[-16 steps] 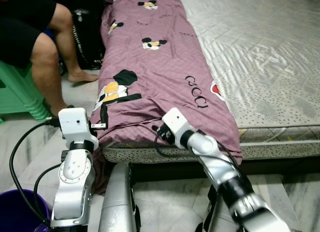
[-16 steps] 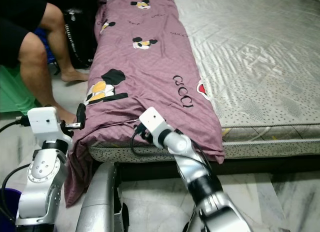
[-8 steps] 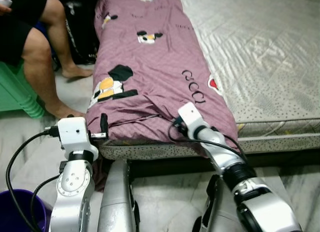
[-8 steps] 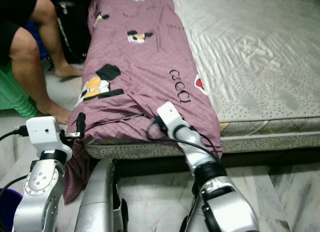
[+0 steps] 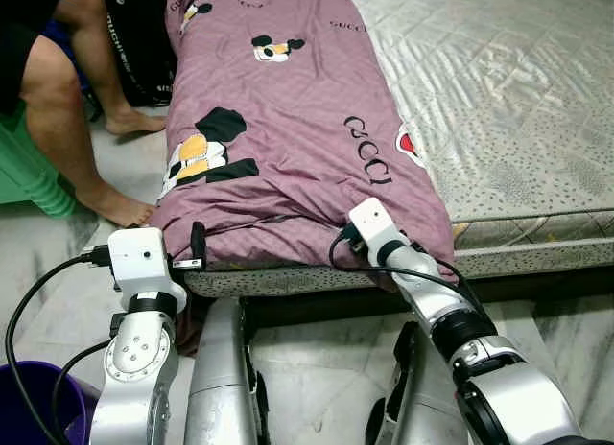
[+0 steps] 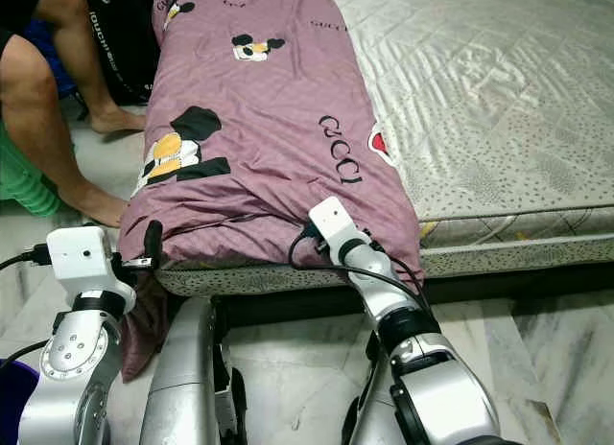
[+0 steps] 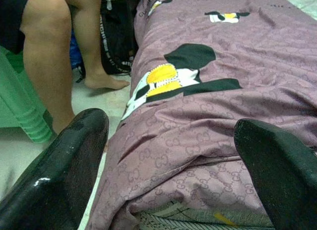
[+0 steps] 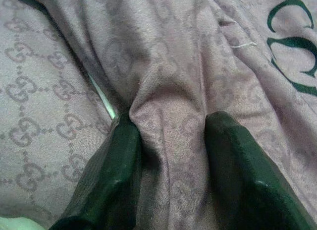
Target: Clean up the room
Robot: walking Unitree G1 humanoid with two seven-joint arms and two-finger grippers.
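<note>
Silver jointed arms carry white boxy wrist modules, looping black cables and glossy black pincer fingers (image 7: 74, 155).

A seated person's bare legs (image 5: 67, 109) occupy the 10 o'clock area of the head views, one foot (image 5: 125, 212) flat on the pale marbled floor (image 5: 38, 263) near the bed corner. A green plastic stool (image 5: 24, 172) stands under the person at 9 o'clock. A black bag (image 5: 134, 42) leans against the bed side at 11 o'clock. A purple bucket (image 5: 29, 407) sits at 7 o'clock.
</note>
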